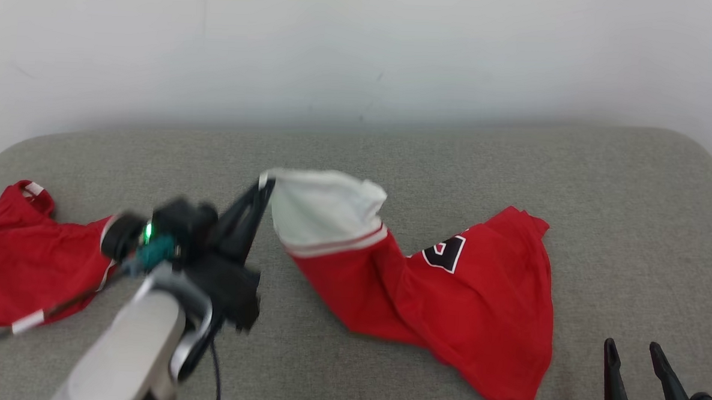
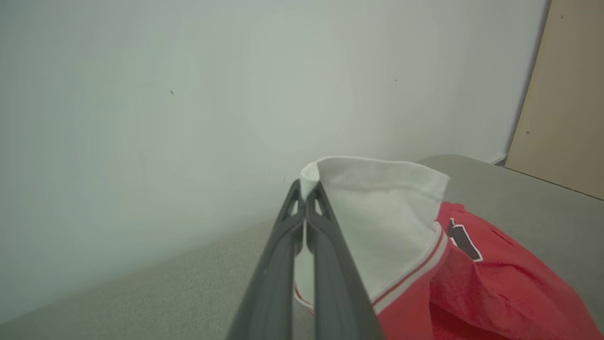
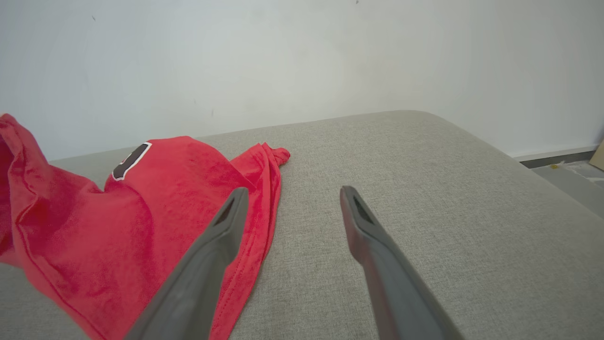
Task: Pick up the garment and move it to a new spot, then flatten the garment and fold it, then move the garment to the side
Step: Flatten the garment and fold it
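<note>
Left pinch on the white edge, rest of garment on the cushion

Left gripper [image 1: 264, 187] has its fingers pressed together on the edge of the garment's white part [image 1: 325, 211]; in the left wrist view the cloth sits right between the tips. Right gripper [image 1: 632, 347] is spread wide, holds nothing and sits low right, just beside the red hem.

Garment [image 1: 460, 289] is mid-cushion: white end lifted toward the left gripper, red body with the number patch trailing down and right, mostly lying on the grey cushion [image 1: 632, 206]. Another red garment [image 1: 23, 257] lies far left, well apart.

Handling, my read: thin knit, light, fully limp, so it will drape and swing from any single pinch and bunch up when set down. No breakage risk. A one-point hold is fine for carrying, poor for flattening. Second hold should go on the far red corner or hem near the right gripper, so the cloth can be stretched between two points. Take the seam or hem band, it slips less than plain fabric
</note>
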You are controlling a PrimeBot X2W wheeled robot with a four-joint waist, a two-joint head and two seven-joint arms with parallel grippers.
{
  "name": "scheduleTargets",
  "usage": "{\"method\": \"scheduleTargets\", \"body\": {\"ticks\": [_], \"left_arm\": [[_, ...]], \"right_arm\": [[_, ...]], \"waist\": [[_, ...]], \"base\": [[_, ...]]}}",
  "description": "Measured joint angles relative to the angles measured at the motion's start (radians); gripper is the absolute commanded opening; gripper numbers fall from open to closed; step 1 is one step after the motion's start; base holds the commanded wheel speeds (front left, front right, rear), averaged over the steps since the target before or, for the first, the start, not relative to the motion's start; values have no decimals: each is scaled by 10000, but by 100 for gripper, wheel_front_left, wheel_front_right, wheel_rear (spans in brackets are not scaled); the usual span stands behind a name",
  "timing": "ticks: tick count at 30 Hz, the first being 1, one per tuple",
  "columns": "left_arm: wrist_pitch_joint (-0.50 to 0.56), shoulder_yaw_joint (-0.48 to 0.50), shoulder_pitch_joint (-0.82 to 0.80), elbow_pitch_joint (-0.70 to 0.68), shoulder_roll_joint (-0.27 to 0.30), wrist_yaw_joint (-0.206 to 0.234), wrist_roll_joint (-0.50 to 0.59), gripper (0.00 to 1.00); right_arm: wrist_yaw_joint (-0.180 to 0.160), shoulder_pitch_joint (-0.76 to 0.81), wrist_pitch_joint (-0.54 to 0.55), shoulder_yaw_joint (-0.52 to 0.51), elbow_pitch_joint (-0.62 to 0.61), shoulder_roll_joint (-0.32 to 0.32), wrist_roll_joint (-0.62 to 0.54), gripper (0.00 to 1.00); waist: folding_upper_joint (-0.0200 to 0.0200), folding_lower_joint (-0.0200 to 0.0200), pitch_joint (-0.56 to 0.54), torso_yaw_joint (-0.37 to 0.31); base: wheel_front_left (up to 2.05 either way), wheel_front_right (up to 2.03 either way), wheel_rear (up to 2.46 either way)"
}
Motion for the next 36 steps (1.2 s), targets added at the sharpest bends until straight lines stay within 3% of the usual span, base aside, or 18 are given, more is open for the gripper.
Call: {"method": "scheduleTargets", "body": {"ticks": [11, 15, 19, 20, 21, 36], "left_arm": [[-564, -215, 3941, -1668, 593, 842, -25, 0], [-623, -86, 4901, -1714, 493, 1093, -136, 0], [-662, -61, 5330, -1358, 295, 1078, -153, 0], [-663, -100, 5403, -1193, 253, 1041, -136, 33], [-663, -84, 5477, -1083, 226, 1028, -82, 100], [-688, 3603, 6171, -3156, -631, 1210, 1260, 100]], "right_arm": [[0, 179, -13, -146, 46, 31, 35, 100], [0, 176, -23, -123, 42, -21, 58, 100], [0, 158, -31, -63, 50, -75, 71, 100], [0, 145, -31, -46, 54, -77, 73, 100], [0, 126, -31, -27, 58, -81, 73, 100], [0, 151, -35, -40, 71, -90, 102, 100]], "waist": [[0, -1, -19, 557], [0, 0, 25, 804], [0, -1, 96, 998], [0, 0, 114, 1024], [0, 0, 131, 1038], [0, 0, -108, 890]], "base": [[0, 0, 0], [0, 0, 0], [0, 0, 0], [0, 0, 0], [0, 0, 0], [0, 0, 0]]}}
